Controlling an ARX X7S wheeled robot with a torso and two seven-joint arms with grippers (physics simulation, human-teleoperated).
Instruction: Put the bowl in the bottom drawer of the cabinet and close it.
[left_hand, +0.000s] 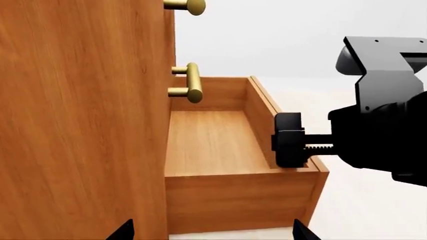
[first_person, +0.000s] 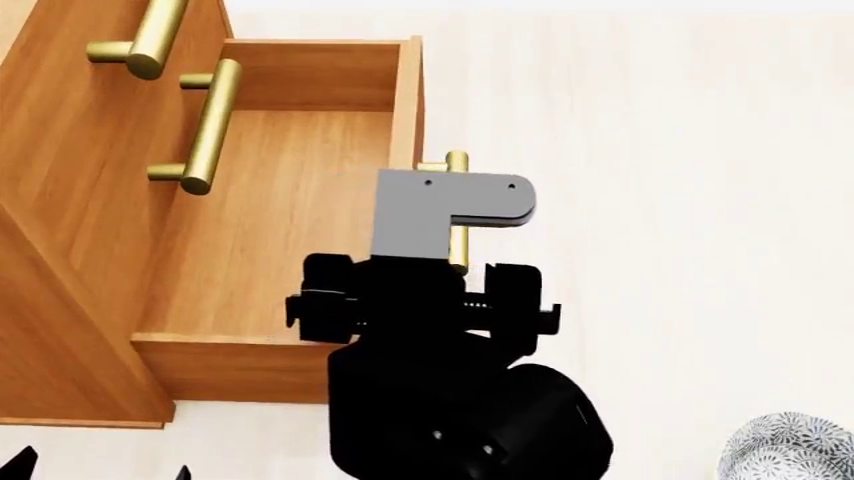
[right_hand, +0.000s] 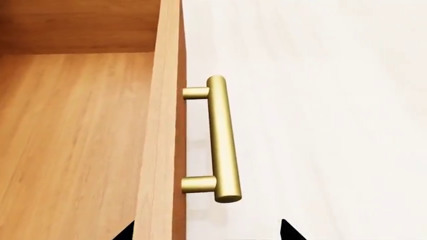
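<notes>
Bowl (first_person: 790, 450), small, round, white with fine grey-blue flower pattern, at the lower right edge of the head view on the pale cream surface (first_person: 667, 150), cut off by the edge, well apart from the cabinet and outside the drawer.

Shallow orange-brown wooden bottom drawer (first_person: 227, 365) pulled far out of the orange-brown wooden cabinet (first_person: 67, 250), its inside bare. On its front, a brass bar handle (right_hand: 223, 140), in the head view half hidden behind the right arm's grey angled bracket (first_person: 441, 210). Above the open box, two closed upper fronts with like brass bars, the middle handle (first_person: 214, 125) and the top handle (first_person: 140, 40).

Right claw (right_hand: 208, 232) hanging from above over the drawer's front panel, released, black tips spread wide: one on the inner side of the panel, the other out beyond the brass bar, straddling panel and handle alike. From the left wrist view, one black finger (left_hand: 288, 140) down inside the box, close against the front panel's inner face; contact impossible to judge.

Left claw (left_hand: 213, 232) released too, tips apart, low beside the cabinet's side, pointed toward the drawer's near side wall (left_hand: 233, 200), gripping nothing.
</notes>
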